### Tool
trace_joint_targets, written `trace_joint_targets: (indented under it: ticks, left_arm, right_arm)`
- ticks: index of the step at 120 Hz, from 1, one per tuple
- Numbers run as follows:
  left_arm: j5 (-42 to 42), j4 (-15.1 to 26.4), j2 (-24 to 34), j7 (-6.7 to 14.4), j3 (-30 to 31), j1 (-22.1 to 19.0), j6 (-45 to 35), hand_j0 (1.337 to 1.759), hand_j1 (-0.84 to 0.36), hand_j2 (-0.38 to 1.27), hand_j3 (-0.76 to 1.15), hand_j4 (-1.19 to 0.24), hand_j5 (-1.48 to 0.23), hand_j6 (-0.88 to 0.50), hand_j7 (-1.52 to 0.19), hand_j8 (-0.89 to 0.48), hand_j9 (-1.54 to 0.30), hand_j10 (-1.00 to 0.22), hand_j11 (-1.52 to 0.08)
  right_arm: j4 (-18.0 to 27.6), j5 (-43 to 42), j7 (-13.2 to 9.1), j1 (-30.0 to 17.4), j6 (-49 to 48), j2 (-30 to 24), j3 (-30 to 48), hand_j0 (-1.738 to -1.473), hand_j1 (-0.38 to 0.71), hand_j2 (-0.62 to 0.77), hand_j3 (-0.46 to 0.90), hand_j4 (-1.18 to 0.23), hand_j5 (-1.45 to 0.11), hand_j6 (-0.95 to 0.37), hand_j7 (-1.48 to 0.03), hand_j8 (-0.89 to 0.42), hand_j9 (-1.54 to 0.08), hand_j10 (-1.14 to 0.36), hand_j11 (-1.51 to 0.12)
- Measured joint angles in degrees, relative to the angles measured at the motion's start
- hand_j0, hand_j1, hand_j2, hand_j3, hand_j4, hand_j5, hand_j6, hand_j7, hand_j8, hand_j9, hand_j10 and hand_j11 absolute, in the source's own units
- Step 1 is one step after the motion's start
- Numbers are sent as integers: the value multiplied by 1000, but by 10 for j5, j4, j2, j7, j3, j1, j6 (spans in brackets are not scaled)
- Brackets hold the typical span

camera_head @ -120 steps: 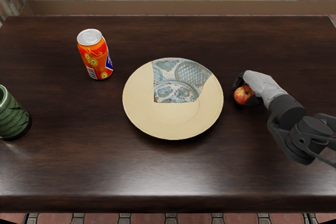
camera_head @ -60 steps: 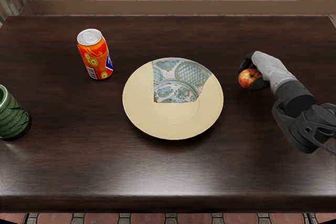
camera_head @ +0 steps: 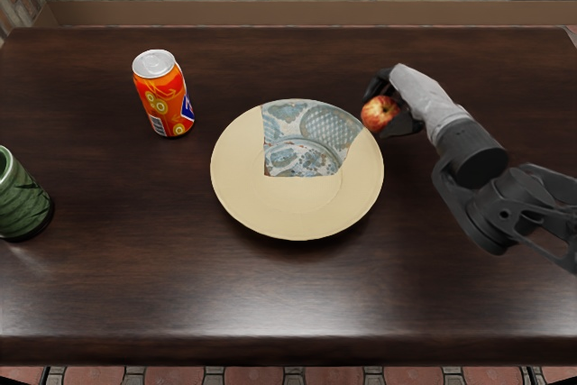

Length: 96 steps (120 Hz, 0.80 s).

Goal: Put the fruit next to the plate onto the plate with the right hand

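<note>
A small red and yellow apple (camera_head: 380, 113) is held in my right hand (camera_head: 389, 107), whose fingers are curled around it. The hand hovers just off the upper right rim of the cream plate (camera_head: 245, 178), lifted off the table. The plate has a blue patterned patch in its upper middle. My right arm comes in from the picture's right edge, with its dark forearm over the table's right side. The left arm does not show.
An orange soda can (camera_head: 163, 93) stands upright at the back left of the plate. A green ribbed cup (camera_head: 18, 197) sits at the table's left edge. The dark wooden table (camera_head: 288, 295) ends at a brick wall behind.
My right hand lifted the apple off the table at the plate's right and carried it up and left, toward the plate's upper right rim.
</note>
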<state>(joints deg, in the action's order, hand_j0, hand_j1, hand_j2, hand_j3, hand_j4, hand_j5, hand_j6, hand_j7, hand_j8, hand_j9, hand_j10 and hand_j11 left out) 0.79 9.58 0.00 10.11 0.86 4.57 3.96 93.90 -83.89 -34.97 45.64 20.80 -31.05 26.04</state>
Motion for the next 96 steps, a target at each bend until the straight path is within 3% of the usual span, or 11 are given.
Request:
trace_joint_targets:
  ticks: [35, 96]
  left_arm:
    - [0, 0, 0, 0, 0, 0, 0, 1658, 339, 2, 0, -9, -11, -9, -11, -9, -11, -9, -11]
    - [0, 0, 0, 0, 0, 0, 0, 1658, 339, 2, 0, -9, -11, -9, -11, -9, -11, -9, -11]
  right_arm:
    - [5, 0, 0, 2, -2, 62, -6, -1658, 287, 335, 1, -651, -982, -424, -907, -365, -963, -605, -971]
    - [3, -5, 0, -22, 2, 111, -29, -1657, 299, 322, 0, -675, -955, -408, -912, -373, -919, -610, -925]
